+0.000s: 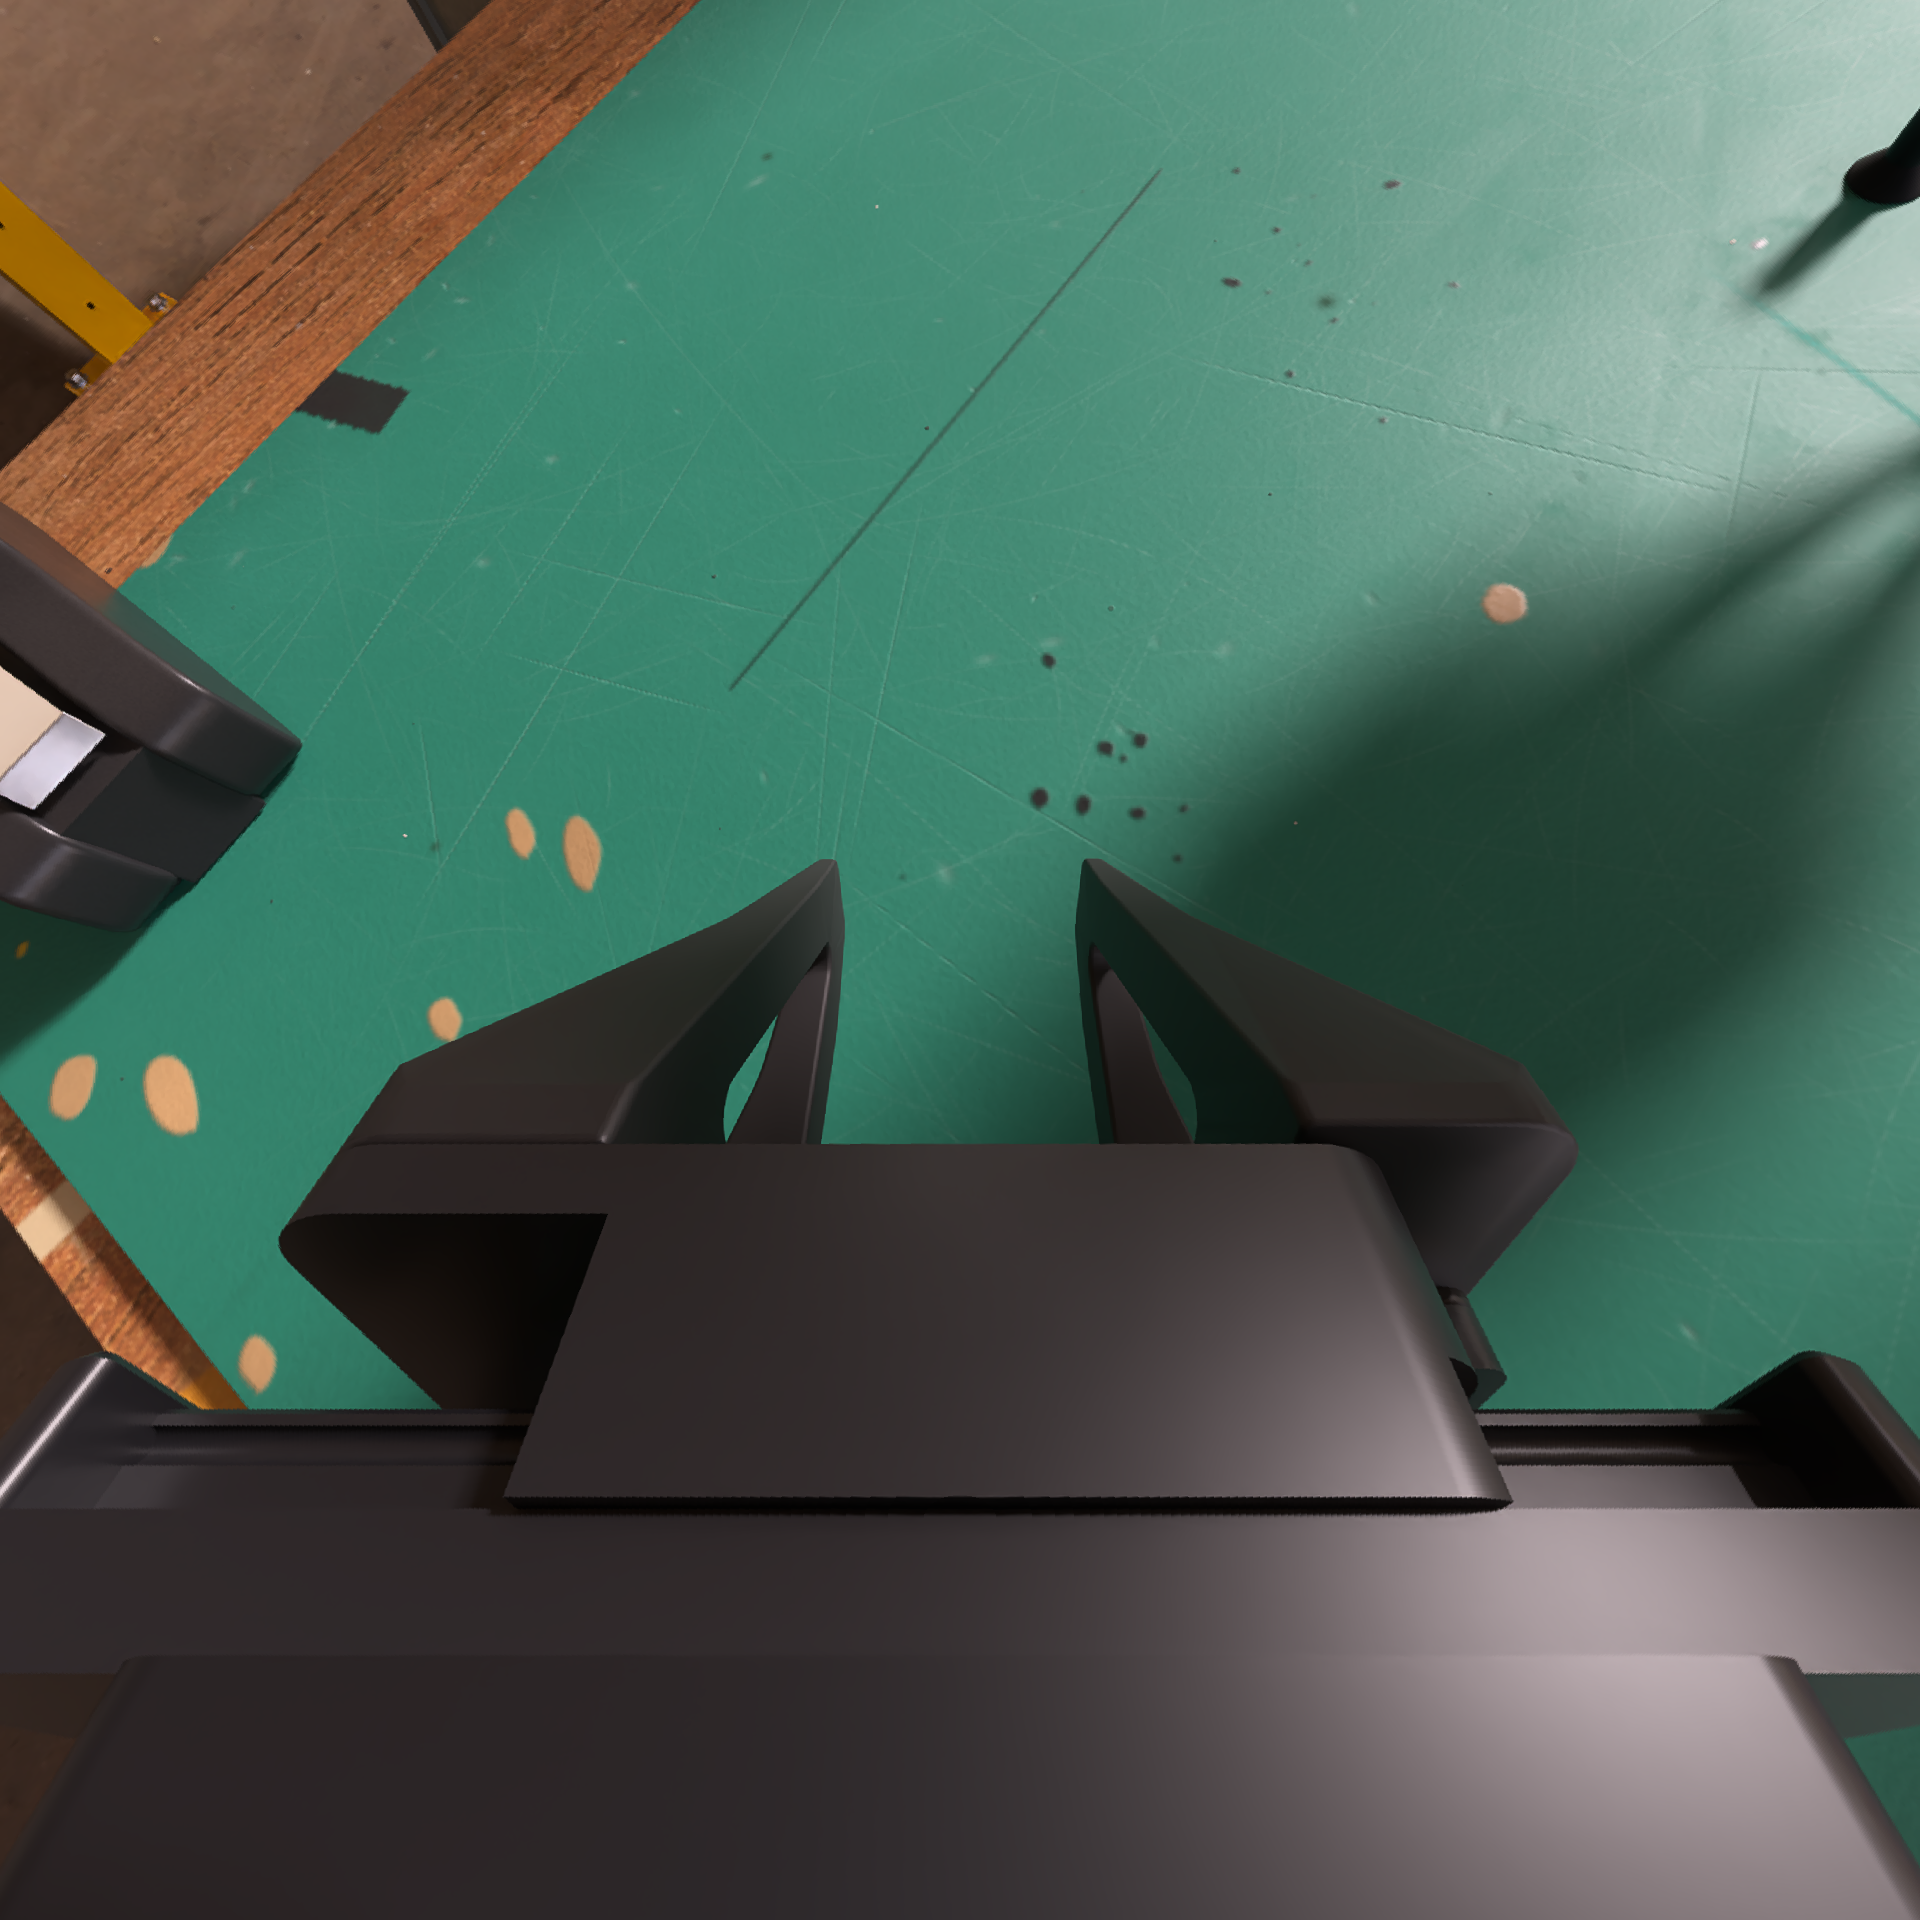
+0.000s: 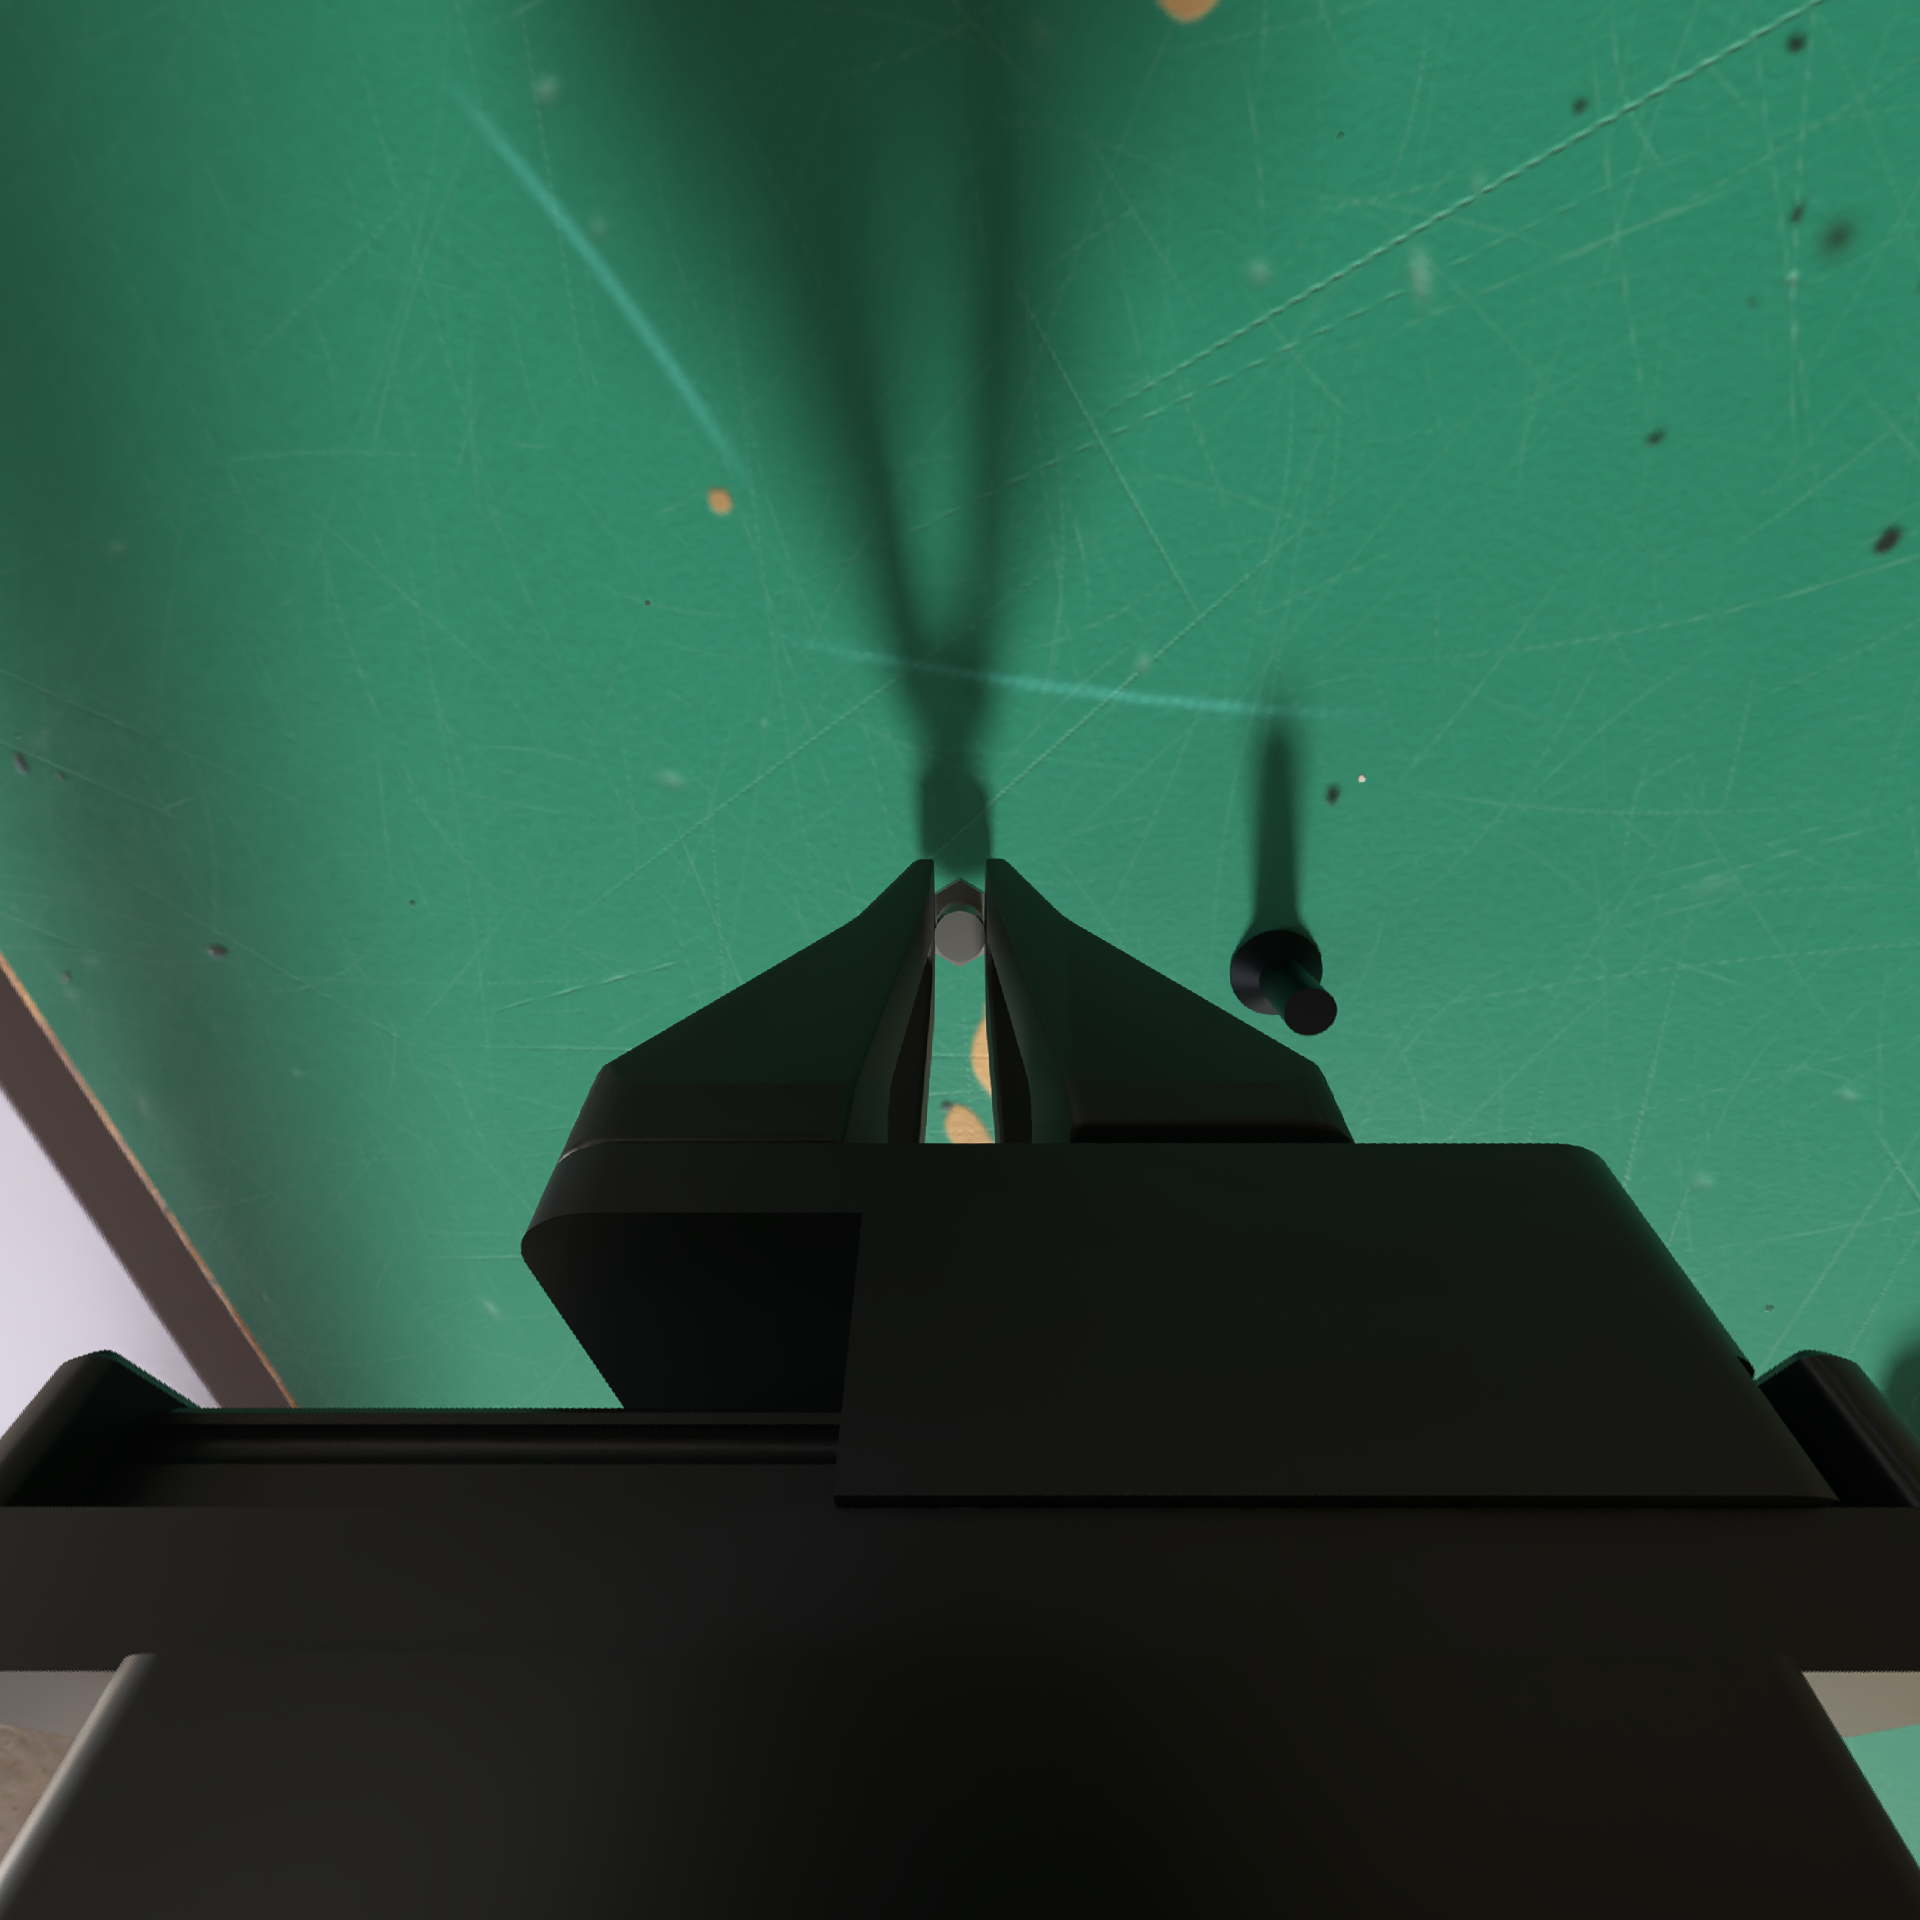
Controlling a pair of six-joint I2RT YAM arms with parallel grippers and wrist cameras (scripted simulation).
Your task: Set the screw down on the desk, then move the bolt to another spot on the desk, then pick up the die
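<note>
My right gripper (image 2: 959, 873) is shut on a small grey hex-headed bolt (image 2: 957, 930), held between the fingertips close above the green mat (image 2: 416, 520). A black screw (image 2: 1280, 982) stands on its head on the mat just to the right of that gripper, apart from it. A black object, likely the same screw (image 1: 1886, 171), shows at the top right edge of the left wrist view. My left gripper (image 1: 956, 883) is open and empty above the mat (image 1: 1039, 468). No die shows in either view.
A dark tape dispenser (image 1: 135, 727) stands at the left of the left wrist view. The wooden desk edge (image 1: 312, 239) runs along the top left, and the desk's edge (image 2: 125, 1174) also shows at the lower left of the right wrist view.
</note>
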